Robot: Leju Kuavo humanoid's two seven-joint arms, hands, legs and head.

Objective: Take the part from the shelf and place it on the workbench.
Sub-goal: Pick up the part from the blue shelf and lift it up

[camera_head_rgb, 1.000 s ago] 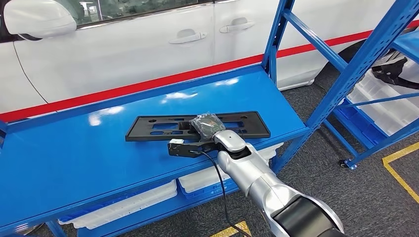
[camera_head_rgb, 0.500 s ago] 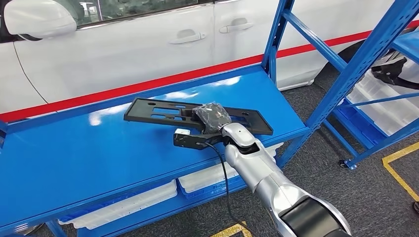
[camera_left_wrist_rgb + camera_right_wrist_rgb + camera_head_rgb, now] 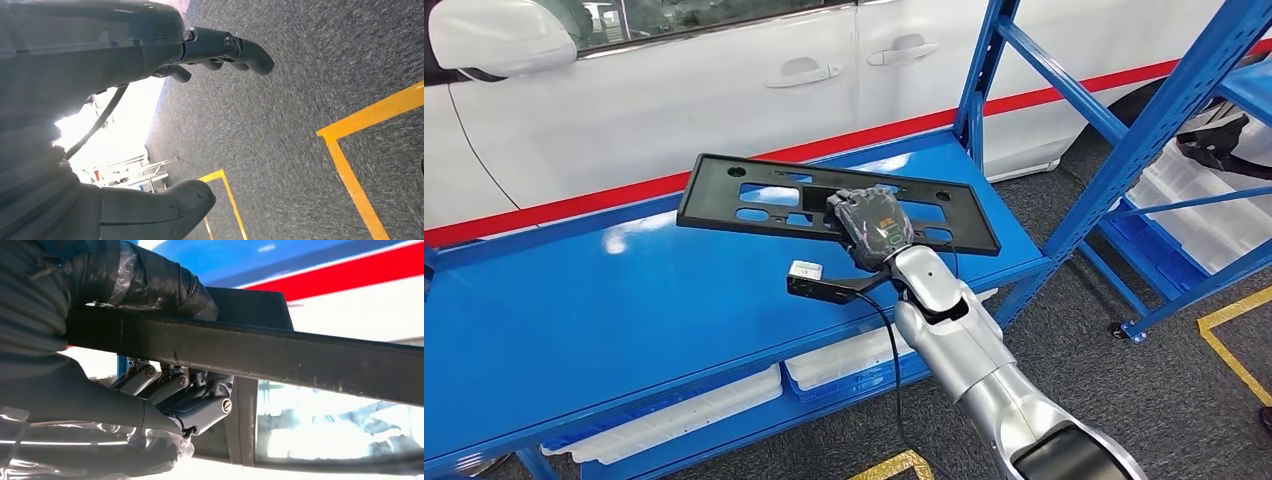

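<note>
The part is a long flat black plastic plate [image 3: 774, 197] with slots and holes. It hangs tilted above the blue shelf board [image 3: 604, 300], its left end raised. My right hand [image 3: 871, 225] grips it near the middle of its front edge. Up close, the part's edge [image 3: 280, 355] runs across the right wrist view, with my thumb over it and my fingers [image 3: 200, 410] curled under it. My left hand [image 3: 215, 50] hangs over grey carpet, its fingers and thumb [image 3: 165, 200] apart and nothing between them.
Behind the shelf stands a white car [image 3: 674, 90] with a red stripe. A blue upright post [image 3: 979, 75] rises at the shelf's right corner. White bins [image 3: 674, 415] sit on the lower level. A second blue rack [image 3: 1184, 210] with bins stands at the right. Yellow floor lines [image 3: 1234, 350] mark the carpet.
My right hand has lifted the part off the shelf board, tilting it upward and drawing it up and slightly right. The left arm has not visibly moved.
</note>
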